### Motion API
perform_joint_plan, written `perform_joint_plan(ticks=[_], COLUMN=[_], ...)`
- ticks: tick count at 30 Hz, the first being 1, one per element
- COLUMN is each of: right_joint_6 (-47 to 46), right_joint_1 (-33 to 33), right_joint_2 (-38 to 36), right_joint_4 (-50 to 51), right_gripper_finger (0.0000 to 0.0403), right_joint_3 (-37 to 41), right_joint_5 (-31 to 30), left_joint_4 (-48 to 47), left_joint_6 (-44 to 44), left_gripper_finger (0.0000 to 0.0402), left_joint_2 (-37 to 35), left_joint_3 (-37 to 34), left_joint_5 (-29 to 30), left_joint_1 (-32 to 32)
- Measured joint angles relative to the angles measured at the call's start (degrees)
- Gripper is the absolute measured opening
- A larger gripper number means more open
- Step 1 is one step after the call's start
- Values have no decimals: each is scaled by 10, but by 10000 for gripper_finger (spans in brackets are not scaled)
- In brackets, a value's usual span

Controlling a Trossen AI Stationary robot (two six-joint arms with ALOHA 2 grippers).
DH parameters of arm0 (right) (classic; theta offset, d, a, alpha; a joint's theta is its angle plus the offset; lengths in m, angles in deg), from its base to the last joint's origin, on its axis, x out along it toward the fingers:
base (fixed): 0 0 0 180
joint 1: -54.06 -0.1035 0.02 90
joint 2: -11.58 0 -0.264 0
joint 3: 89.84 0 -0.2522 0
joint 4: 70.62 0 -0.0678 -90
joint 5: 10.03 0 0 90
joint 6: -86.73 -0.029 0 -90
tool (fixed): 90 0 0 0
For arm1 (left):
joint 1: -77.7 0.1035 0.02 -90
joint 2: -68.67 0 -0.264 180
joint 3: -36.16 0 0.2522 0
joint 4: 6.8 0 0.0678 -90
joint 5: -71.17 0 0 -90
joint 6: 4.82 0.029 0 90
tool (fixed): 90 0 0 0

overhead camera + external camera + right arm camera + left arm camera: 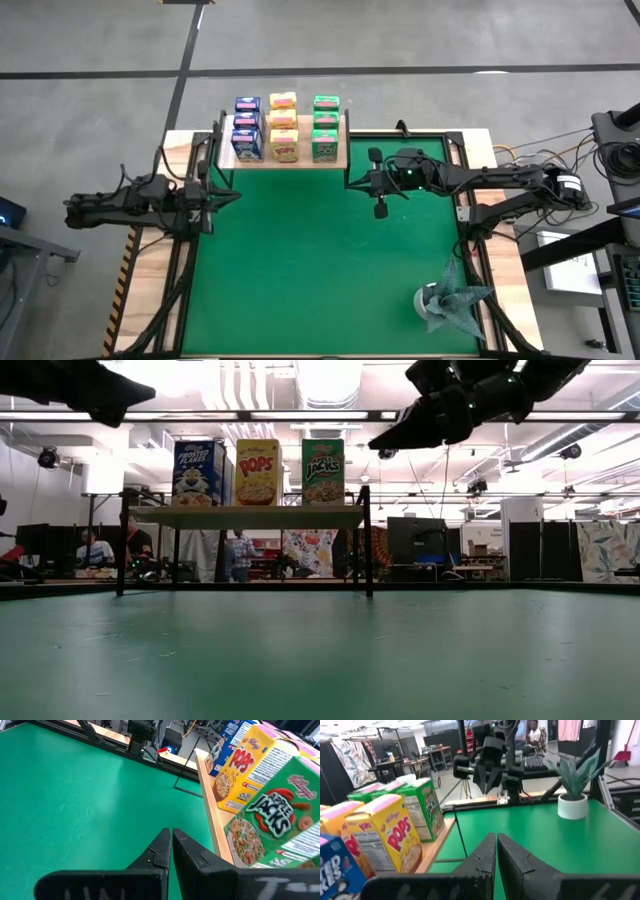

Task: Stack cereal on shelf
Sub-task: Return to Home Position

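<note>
Nine cereal boxes stand upright on their bases on the wooden shelf [341, 150] at the table's far side. They form a blue column [247, 126], a yellow column [284, 124] and a green column [325, 126]. In the low view the front blue [198, 472], yellow [258, 472] and green [323, 471] boxes show on the board [250, 517]. My left gripper [236, 196] is shut and empty, in front of the shelf's left end. My right gripper [349, 183] is shut and empty, just off the shelf's right front corner. Both are above the mat.
The green mat [320, 260] covers the table between the arms. A grey-green plant in a white pot [445, 300] stands at the near right corner. The shelf's thin black posts [368, 540] stand on the mat. People sit in the room behind.
</note>
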Motion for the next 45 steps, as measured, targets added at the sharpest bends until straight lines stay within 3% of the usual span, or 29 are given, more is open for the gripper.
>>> perform_joint_plan(ticks=[18, 45], right_joint_6=[-41, -65], right_joint_1=[15, 53], right_joint_2=[-171, -496], right_joint_4=[-116, -121], right_gripper_finger=[9, 9], right_joint_3=[182, 387], right_joint_5=[0, -36], left_joint_4=[17, 17], left_joint_6=[10, 13], left_gripper_finger=[0, 0], left_joint_2=[-13, -13], left_joint_3=[-29, -29], left_joint_5=[0, 0], left_joint_1=[0, 0])
